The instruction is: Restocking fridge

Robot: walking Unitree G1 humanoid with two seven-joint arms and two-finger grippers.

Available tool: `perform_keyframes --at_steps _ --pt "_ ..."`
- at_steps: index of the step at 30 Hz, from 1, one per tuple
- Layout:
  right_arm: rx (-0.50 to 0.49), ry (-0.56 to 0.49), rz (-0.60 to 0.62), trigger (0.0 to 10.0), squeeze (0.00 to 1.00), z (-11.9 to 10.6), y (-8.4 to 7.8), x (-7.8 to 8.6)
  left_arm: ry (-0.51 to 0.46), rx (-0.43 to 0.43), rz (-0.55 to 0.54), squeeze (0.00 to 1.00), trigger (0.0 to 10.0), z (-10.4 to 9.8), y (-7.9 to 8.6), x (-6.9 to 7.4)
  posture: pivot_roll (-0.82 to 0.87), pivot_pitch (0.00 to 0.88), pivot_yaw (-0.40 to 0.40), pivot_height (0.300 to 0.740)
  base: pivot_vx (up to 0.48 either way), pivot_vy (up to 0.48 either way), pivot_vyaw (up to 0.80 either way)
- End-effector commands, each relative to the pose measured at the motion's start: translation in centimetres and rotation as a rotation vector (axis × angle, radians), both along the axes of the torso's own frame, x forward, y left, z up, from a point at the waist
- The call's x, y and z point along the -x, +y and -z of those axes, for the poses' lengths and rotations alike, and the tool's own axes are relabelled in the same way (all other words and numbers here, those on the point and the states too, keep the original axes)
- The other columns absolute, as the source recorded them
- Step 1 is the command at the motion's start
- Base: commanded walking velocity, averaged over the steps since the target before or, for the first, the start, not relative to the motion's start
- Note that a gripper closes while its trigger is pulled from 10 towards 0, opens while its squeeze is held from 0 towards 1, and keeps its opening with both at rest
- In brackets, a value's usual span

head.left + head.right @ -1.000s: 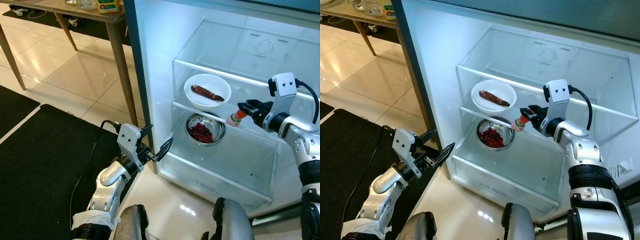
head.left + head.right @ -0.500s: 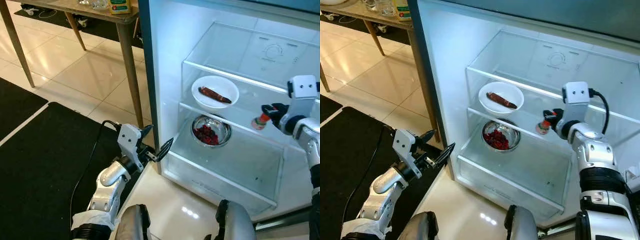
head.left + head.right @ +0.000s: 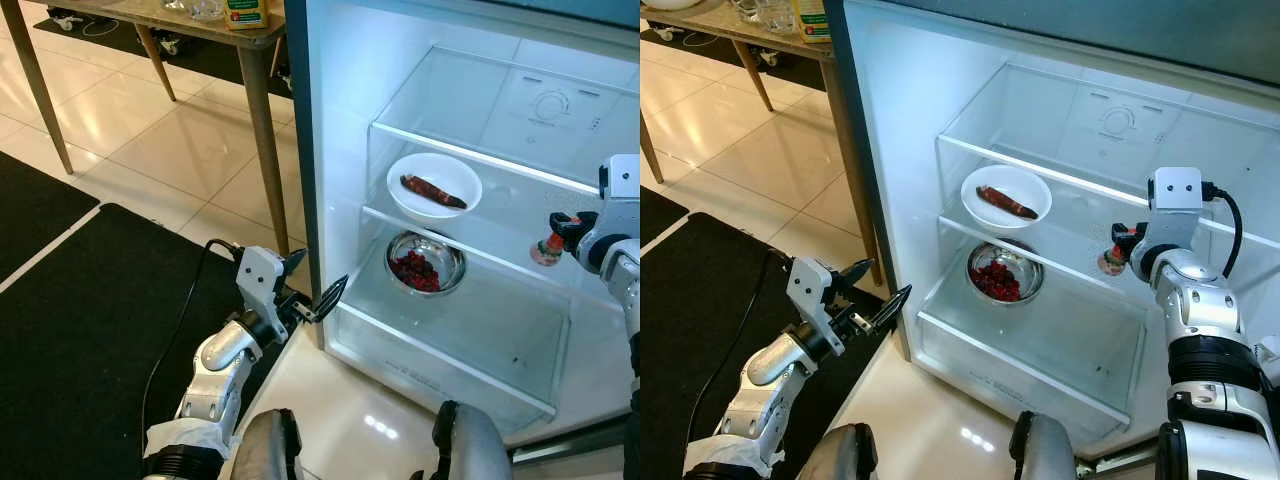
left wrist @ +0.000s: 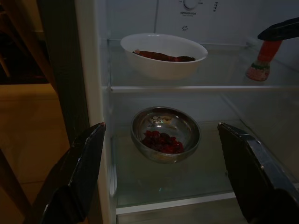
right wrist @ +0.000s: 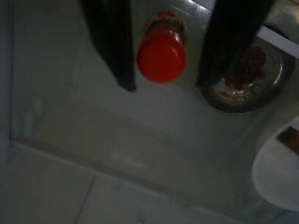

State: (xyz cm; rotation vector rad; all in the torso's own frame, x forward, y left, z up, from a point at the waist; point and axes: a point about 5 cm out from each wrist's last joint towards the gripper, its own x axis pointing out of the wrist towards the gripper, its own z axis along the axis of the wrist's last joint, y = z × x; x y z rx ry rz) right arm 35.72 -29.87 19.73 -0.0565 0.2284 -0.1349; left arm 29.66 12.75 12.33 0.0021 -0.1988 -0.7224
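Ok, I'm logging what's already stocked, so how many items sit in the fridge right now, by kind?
Bowls: 2, a white bowl on the glass shelf and a steel bowl below it.
Bottles: 1, a red-capped bottle on the shelf, between the right end effector fingers.
Total: 3

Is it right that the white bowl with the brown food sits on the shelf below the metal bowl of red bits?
Not quite. The white bowl with the brown food sits on the glass shelf above the metal bowl of red bits, not below it. The left wrist view shows it plainly: the white bowl on the upper shelf, the metal bowl beneath.
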Motion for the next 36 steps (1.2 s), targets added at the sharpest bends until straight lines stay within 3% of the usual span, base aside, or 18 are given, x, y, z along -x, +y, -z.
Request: perform_keyframes --at_steps 1,2,3,10,15,18,23,25,29,30,32,36 --pt "-0.064 0.073 0.025 10.0 0.22 2.3 -0.7 0.9 0.018 -0.006 0.013 0.00 10.0 0.6 -0.2 0.2 -0.05 0.191 0.044 0.536 0.000 0.000 0.00" --pt "-0.084 0.049 0.010 10.0 0.22 2.0 -0.5 0.7 0.019 -0.006 0.013 0.00 10.0 0.6 -0.2 0.2 -0.05 0.191 0.044 0.536 0.000 0.000 0.00" --pt "-0.109 0.007 -0.011 10.0 0.00 1.4 -0.2 0.6 0.019 -0.006 0.013 0.00 10.0 0.6 -0.2 0.2 -0.05 0.193 0.045 0.536 0.000 0.000 0.00" --pt "-0.246 -0.233 -0.174 10.0 0.00 -1.8 0.7 0.6 0.018 -0.007 0.014 0.00 10.0 0.6 -0.2 0.2 -0.05 0.192 0.046 0.536 0.000 0.000 0.00" --pt "-0.255 -0.312 -0.266 10.0 0.00 -2.7 0.7 1.2 0.017 -0.006 0.014 0.00 10.0 0.5 -0.2 0.2 -0.05 0.192 0.046 0.536 0.000 0.000 0.00" --pt "-0.244 -0.376 -0.407 10.0 0.00 -3.5 1.1 2.4 0.018 -0.007 0.015 0.00 10.0 0.6 -0.1 0.2 -0.05 0.192 0.046 0.536 0.000 0.000 0.00" --pt "-0.206 -0.344 -0.517 10.0 0.00 -3.0 1.8 3.2 0.019 -0.006 0.016 0.00 10.0 0.6 -0.1 0.2 -0.05 0.192 0.046 0.536 0.000 0.000 0.00" --pt "-0.214 -0.298 -0.725 10.0 0.00 -1.7 3.7 4.8 0.019 -0.004 0.018 0.00 10.0 0.6 -0.2 0.2 -0.05 0.191 0.048 0.536 0.000 0.000 0.00" --pt "-0.217 -0.267 -0.803 10.0 0.00 -1.1 4.7 5.5 0.019 -0.004 0.020 0.00 10.0 0.6 -0.3 0.2 -0.05 0.191 0.047 0.536 0.000 0.000 0.00" --pt "-0.211 -0.210 -0.837 10.0 0.00 -0.3 5.6 5.7 0.020 -0.004 0.022 0.00 10.0 0.6 -0.3 0.2 -0.05 0.191 0.047 0.536 0.000 0.000 0.00" --pt "-0.209 -0.195 -0.846 10.0 0.00 0.0 5.8 5.8 0.020 -0.004 0.022 0.00 10.0 0.6 -0.3 0.2 -0.05 0.191 0.047 0.536 0.000 0.000 0.00" --pt "-0.169 0.004 -0.901 10.0 0.00 3.7 7.7 6.5 0.020 -0.004 0.026 0.00 10.0 0.6 -0.4 0.2 -0.06 0.192 0.047 0.536 0.000 0.000 0.00"
